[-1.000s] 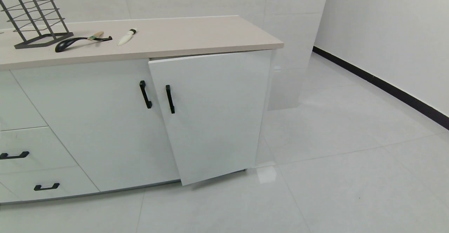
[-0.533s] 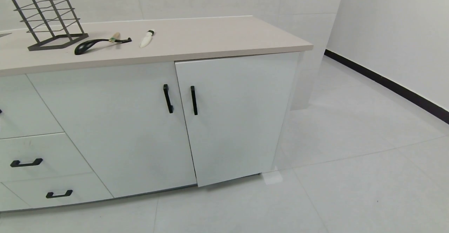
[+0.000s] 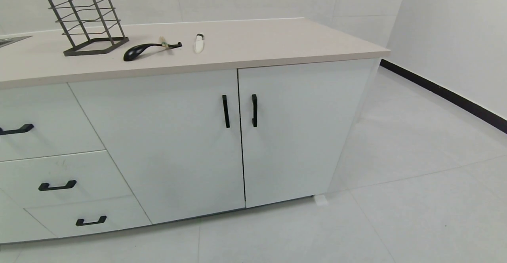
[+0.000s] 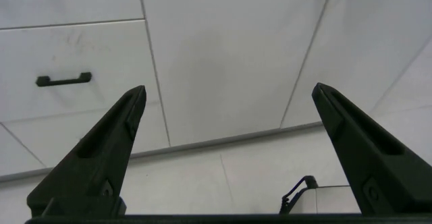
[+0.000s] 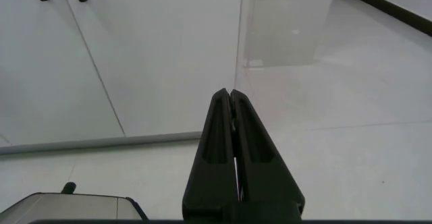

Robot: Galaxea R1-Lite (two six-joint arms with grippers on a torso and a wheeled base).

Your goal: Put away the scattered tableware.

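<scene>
Head view is showing the scattered tableware lying on the tabletop (image 3: 277,41): a black spoon (image 3: 138,50) and a small white utensil (image 3: 199,43), both near a wire rack (image 3: 85,17). All of it is sitting well above and beyond both sets of fingers. The left fingers (image 4: 101,156) are hanging low, spread wide and gripping nothing, facing a drawer (image 4: 74,55) and the cabinet doors (image 3: 297,128). The right fingers (image 5: 219,150) are pressing flat together, also empty, pointing at the foot of the doors and the floor (image 5: 351,116). The approach appears to be the step in hand, with nothing picked up yet. The next move is probably calling for an arm rising to tabletop height, with parted fingers coming over the spoon's handle.
</scene>
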